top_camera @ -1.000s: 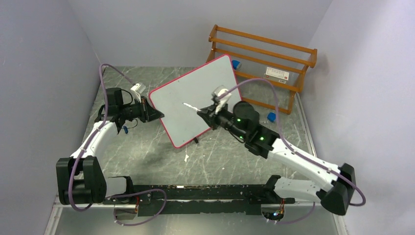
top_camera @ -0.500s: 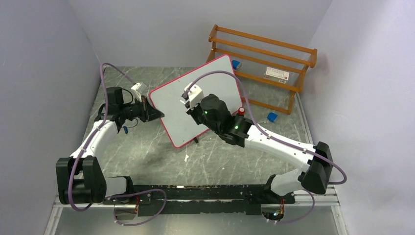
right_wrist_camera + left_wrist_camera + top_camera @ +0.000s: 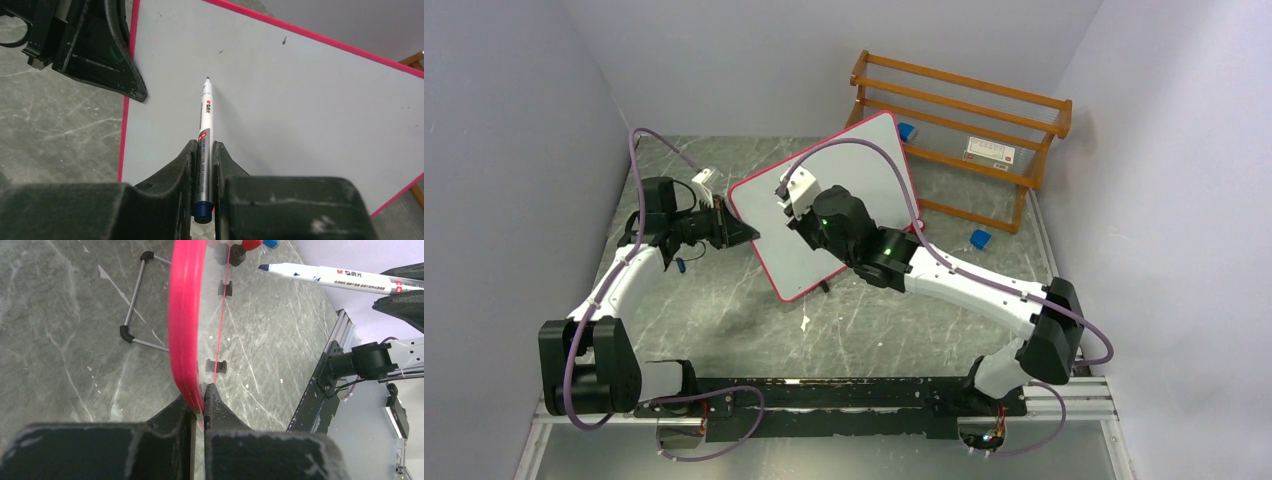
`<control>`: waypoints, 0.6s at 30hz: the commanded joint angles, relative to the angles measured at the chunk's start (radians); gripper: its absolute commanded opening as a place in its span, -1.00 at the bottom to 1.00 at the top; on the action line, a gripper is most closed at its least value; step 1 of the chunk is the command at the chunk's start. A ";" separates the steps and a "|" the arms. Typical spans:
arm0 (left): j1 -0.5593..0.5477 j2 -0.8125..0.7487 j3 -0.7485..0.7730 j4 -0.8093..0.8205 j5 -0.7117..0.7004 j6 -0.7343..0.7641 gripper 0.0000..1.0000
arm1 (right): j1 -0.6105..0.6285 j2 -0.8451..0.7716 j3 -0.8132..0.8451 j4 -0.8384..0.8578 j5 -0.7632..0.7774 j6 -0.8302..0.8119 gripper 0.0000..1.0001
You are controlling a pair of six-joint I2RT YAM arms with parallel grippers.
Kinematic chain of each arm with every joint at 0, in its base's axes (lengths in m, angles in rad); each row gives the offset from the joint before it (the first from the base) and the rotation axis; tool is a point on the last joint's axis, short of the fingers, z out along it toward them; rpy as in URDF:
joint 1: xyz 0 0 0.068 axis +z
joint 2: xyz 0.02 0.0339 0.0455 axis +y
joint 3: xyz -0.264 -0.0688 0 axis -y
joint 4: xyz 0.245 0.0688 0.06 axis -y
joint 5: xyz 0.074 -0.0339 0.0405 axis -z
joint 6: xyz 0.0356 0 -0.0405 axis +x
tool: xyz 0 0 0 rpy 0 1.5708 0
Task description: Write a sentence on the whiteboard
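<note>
The whiteboard (image 3: 871, 150) stands tilted on the table, its face blank; no sentence shows on it. My left gripper (image 3: 746, 236) is shut on the board's left pink edge (image 3: 186, 315), which sits between the jaws of the left gripper (image 3: 202, 390). My right gripper (image 3: 802, 228) is over the board's left half, shut on a white marker with a blue tip (image 3: 205, 115). In the right wrist view the right gripper (image 3: 202, 145) points the marker at the whiteboard (image 3: 300, 100) near the left gripper (image 3: 125, 75). In the left wrist view the marker (image 3: 330, 279) has its tip a little off the board's face.
A wooden rack (image 3: 964, 110) stands at the back right with a white label (image 3: 989, 150). Small blue pieces (image 3: 979, 238) lie near it. A white scrap (image 3: 805, 322) lies on the table in front of the board. The board's wire foot (image 3: 132, 305) rests behind it.
My right arm has swung left across the board, carrying the marker from near the board's middle to its left half. The left gripper and the board have not moved.
</note>
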 commanded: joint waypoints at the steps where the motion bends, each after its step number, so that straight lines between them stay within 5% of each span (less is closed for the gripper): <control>1: -0.015 0.022 0.020 -0.023 -0.083 0.071 -0.90 | 0.007 0.024 0.058 -0.018 -0.022 -0.011 -1.00; 18: -0.014 0.026 0.018 -0.020 -0.079 0.071 -0.90 | 0.024 0.071 0.098 -0.015 -0.042 -0.013 -1.00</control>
